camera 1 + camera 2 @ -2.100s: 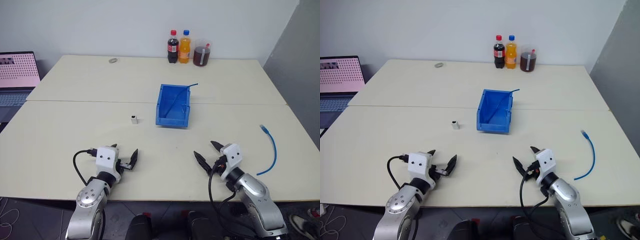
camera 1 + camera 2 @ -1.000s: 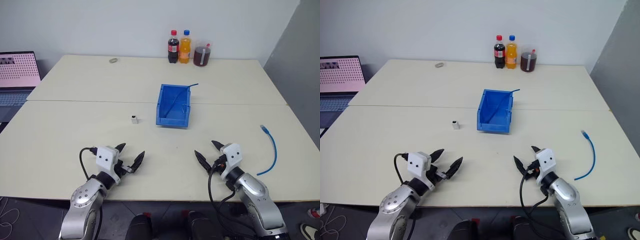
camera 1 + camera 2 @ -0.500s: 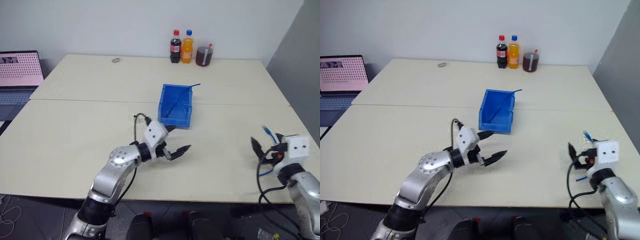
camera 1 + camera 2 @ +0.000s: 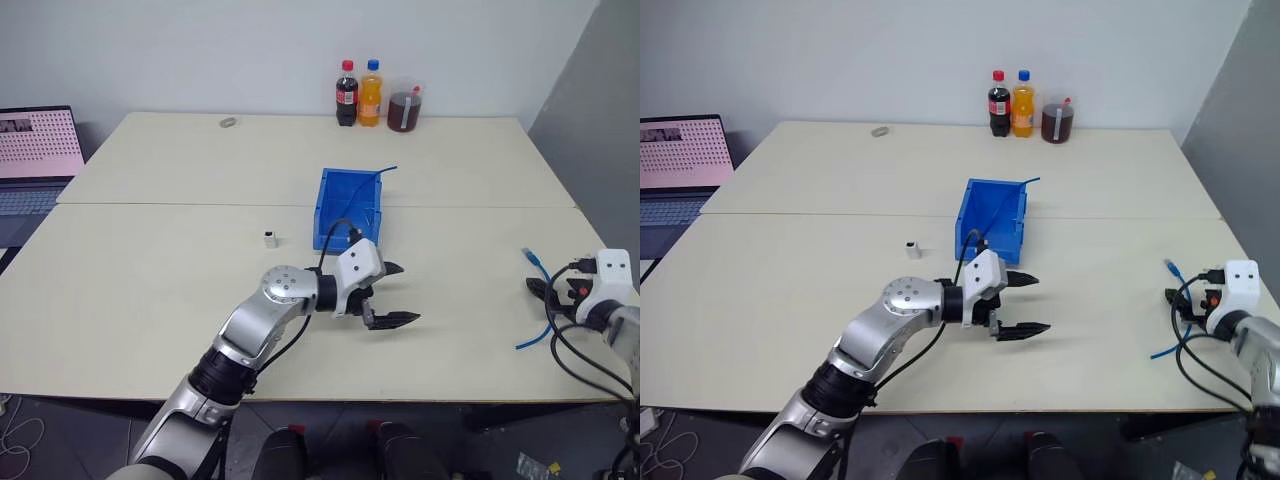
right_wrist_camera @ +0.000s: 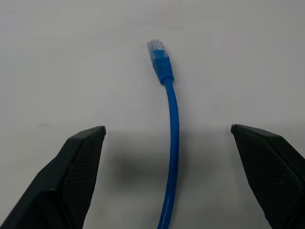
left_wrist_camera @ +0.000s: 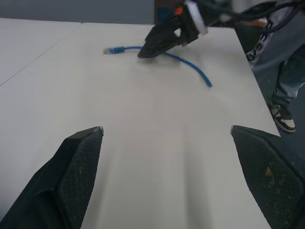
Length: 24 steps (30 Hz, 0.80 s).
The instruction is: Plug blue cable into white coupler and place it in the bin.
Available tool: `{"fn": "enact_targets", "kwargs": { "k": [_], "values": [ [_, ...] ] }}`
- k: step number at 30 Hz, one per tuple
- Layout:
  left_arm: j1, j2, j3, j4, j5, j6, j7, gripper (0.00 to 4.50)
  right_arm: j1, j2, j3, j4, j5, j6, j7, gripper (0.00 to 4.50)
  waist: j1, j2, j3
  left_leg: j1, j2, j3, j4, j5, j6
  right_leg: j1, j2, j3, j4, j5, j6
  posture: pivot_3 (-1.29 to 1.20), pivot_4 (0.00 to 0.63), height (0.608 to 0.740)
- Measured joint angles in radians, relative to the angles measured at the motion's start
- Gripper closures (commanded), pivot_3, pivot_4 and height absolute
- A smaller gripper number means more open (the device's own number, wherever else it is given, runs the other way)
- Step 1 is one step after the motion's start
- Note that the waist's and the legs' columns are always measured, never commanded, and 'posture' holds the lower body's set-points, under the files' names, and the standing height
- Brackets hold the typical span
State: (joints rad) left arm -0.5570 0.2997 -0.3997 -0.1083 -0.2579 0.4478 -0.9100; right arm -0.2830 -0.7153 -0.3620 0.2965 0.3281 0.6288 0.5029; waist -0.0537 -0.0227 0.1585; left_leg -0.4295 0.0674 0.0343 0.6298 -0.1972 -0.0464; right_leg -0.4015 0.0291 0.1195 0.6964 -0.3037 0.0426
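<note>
The blue cable [image 4: 546, 300] lies curved near the table's right edge, its clear plug [image 5: 157, 49] pointing away from me. My right gripper [image 5: 167, 128] is open just behind the plug, one finger on each side of the cable, touching nothing. The tiny white coupler [image 4: 269, 238] stands alone on the table to the left of the bin [image 4: 321, 205]. My left gripper [image 4: 408, 293] hangs open and empty in front of the bin, pointing right toward the cable. In the left wrist view the right gripper [image 6: 159, 40] sits over the cable [image 6: 193, 64].
A thin darker blue wire [image 4: 362, 190] leans inside the bin. Two bottles [image 4: 346, 93] and a jar [image 4: 404, 108] stand at the back edge, and a laptop [image 4: 35, 150] is at the far left. A person's leg and shoe [image 6: 282, 90] are beyond the table's right edge.
My left arm has swung right across the table, from the front left to in front of the bin. My right arm has swung right to the cable's plug end. Both grippers stayed open.
</note>
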Motion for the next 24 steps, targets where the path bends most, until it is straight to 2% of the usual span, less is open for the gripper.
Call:
{"fn": "enact_targets", "kwargs": {
  "k": [6,15,20,22,24],
  "values": [
    [0.001,0.015,0.001,0.002,0.002,0.000,-0.009,0.00,-0.107,-0.066,0.054,0.225,-0.044,-0.091,0.102,2.24,0.000,0.001,0.000,0.000,-0.002,0.000,0.000,0.000,0.000,0.002,-0.002,0.000,-0.002,0.000,0.000,0.00,0.150,0.740],
    [0.008,0.021,0.003,0.002,0.002,0.001,-0.016,0.00,-0.109,-0.098,0.111,0.265,-0.089,-0.177,0.192,4.39,-0.001,0.001,0.000,0.001,-0.003,-0.001,0.000,0.000,0.000,0.005,-0.003,-0.001,-0.003,0.000,0.001,0.00,0.150,0.740],
    [0.038,0.058,0.057,-0.001,-0.018,0.008,-0.018,0.00,-0.053,-0.139,0.149,0.180,-0.102,-0.193,0.280,4.46,-0.001,0.002,0.001,0.003,-0.003,-0.002,0.000,0.000,0.000,0.007,-0.003,-0.002,-0.004,0.000,0.001,0.00,0.150,0.740],
    [0.075,0.106,0.094,-0.032,-0.044,0.026,-0.034,0.00,-0.019,-0.170,0.174,0.096,-0.107,-0.204,0.338,4.46,-0.008,0.003,0.002,0.004,-0.003,-0.002,0.000,0.000,0.000,0.008,-0.003,-0.001,-0.004,-0.001,0.002,0.00,0.150,0.740],
    [0.155,0.194,0.138,-0.098,-0.098,0.074,-0.076,0.00,0.014,-0.217,0.198,-0.039,-0.103,-0.207,0.420,4.46,-0.017,0.004,0.002,0.006,-0.003,-0.003,-0.001,0.000,0.000,0.009,-0.003,0.000,-0.004,-0.001,0.003,0.00,0.150,0.740]
  ]
}}
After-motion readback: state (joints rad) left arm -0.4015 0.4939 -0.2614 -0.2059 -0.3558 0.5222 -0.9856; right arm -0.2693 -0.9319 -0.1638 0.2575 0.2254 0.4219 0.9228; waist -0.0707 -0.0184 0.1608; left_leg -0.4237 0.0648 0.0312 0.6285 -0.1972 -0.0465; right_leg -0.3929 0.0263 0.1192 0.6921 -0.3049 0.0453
